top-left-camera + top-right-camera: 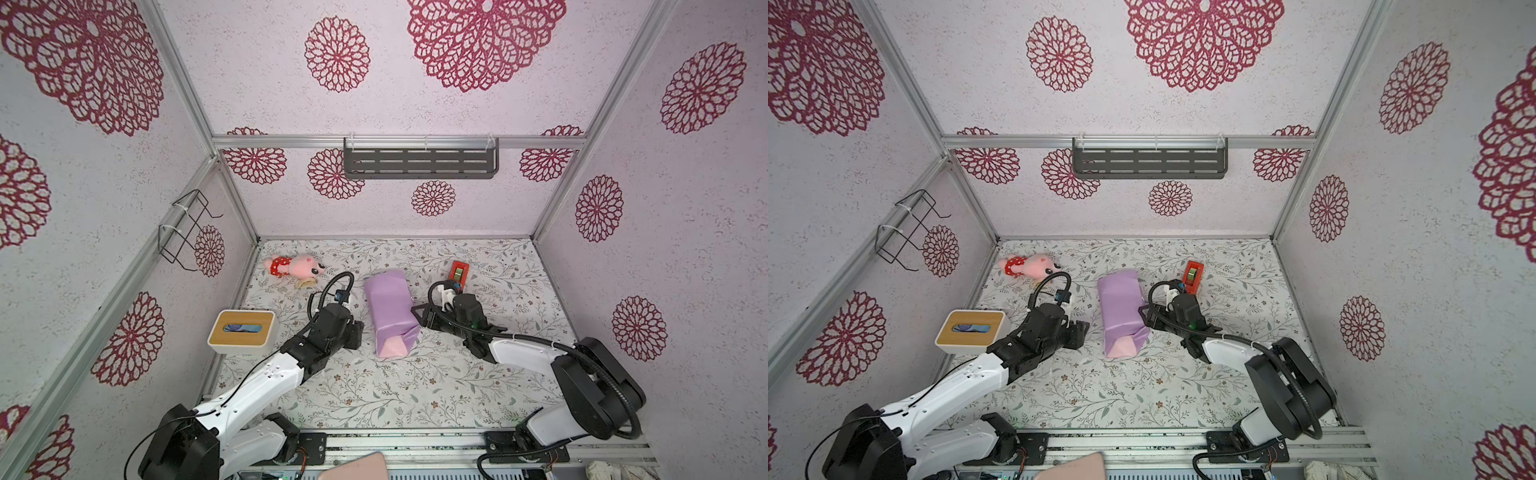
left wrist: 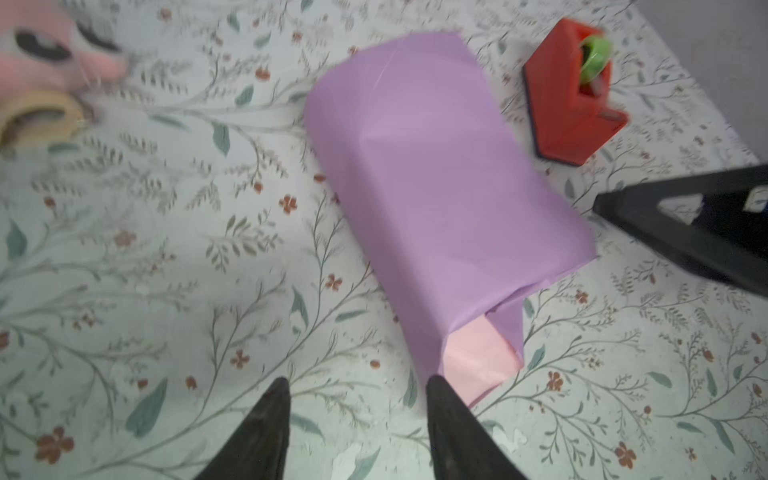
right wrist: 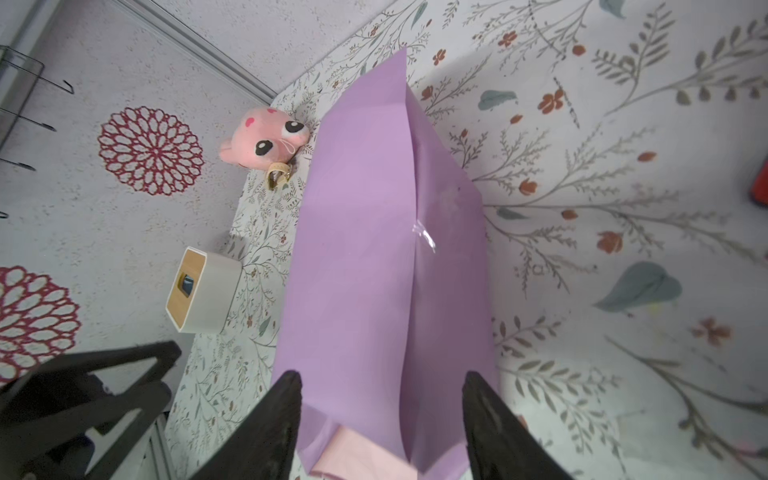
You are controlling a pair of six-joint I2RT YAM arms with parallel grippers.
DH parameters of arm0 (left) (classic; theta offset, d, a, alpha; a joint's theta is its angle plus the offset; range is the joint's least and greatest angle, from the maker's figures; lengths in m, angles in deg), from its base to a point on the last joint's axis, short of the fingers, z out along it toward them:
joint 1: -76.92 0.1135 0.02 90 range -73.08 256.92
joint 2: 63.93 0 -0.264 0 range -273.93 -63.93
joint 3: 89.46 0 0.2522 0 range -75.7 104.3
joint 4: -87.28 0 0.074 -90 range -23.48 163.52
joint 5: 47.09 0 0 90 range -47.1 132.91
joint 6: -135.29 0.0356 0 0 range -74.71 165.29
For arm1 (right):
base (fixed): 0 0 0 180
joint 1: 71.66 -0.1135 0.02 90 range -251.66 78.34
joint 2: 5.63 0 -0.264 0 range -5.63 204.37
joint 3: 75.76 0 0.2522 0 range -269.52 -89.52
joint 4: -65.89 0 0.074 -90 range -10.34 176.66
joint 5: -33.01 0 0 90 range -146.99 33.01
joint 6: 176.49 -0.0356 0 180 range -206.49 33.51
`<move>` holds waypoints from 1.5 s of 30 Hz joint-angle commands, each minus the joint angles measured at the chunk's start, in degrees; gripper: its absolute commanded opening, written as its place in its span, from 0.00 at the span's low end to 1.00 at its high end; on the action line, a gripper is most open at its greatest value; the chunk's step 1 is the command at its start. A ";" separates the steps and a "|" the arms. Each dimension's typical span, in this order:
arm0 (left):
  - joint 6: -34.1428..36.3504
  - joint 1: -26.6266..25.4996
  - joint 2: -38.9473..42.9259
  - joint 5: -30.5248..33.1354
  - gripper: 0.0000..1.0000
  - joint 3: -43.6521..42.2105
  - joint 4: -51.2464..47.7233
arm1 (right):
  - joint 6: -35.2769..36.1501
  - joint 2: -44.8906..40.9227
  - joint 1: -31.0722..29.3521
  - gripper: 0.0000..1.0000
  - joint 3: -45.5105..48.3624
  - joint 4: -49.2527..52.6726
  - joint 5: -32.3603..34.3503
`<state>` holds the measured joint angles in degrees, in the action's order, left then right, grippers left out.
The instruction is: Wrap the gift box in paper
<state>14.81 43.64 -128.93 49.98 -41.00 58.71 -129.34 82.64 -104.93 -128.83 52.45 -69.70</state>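
Left gripper, jaws spread and empty, hangs just beside the left side of the paper. The paper is a lilac parcel lying in the middle of the table, with its pink face showing at the near end. Right gripper, likewise spread, sits at the parcel's right side. The gift box itself cannot be seen. A red tape dispenser stands toward the far edge.

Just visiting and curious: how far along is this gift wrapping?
Done: the paper is rolled around the box, hiding it, with a shiny strip, likely tape, on the top seam. In hand: nothing; left gripper and right gripper stand open beside it. Remaining: the near end, pink inside showing, looks loosely folded and unsealed.
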 commanded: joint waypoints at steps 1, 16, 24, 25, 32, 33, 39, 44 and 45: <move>-10.60 1.59 -2.56 -4.29 0.44 -2.42 -1.02 | 1.93 2.81 0.29 0.67 -2.41 2.97 1.50; -11.76 1.81 -15.85 -12.76 0.24 -6.04 17.38 | -2.11 5.25 -4.91 0.66 -2.44 -1.97 -0.65; -12.45 1.43 -15.97 -13.84 0.19 -7.46 20.33 | -2.59 5.16 -6.69 0.64 -2.34 -2.82 -3.05; -12.50 1.42 -15.79 -13.82 0.19 -7.68 20.67 | -2.40 4.99 -6.95 0.64 -2.35 -2.50 -3.24; -12.78 1.49 -15.78 -11.40 0.17 -8.06 21.45 | 10.28 -2.78 -6.01 0.65 -5.85 13.23 8.90; -12.84 1.57 -15.69 -11.20 0.17 -8.15 21.86 | 11.84 -3.32 -6.03 0.65 -6.67 14.52 9.90; -12.92 1.50 -16.48 -10.97 0.16 -7.28 22.27 | 17.59 -0.05 -8.99 0.57 -13.76 18.79 7.99; -13.62 1.54 -16.74 -11.19 0.16 -7.28 23.18 | 18.90 6.20 -10.56 0.47 -19.05 19.51 3.46; -13.91 1.46 -16.83 -11.58 0.16 -7.27 23.63 | 19.01 7.43 -10.58 0.45 -19.77 19.68 2.73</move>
<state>2.26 45.30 -144.99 38.28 -48.74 79.70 -112.97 87.52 -115.38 -146.56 69.46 -64.67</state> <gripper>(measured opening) 0.160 0.462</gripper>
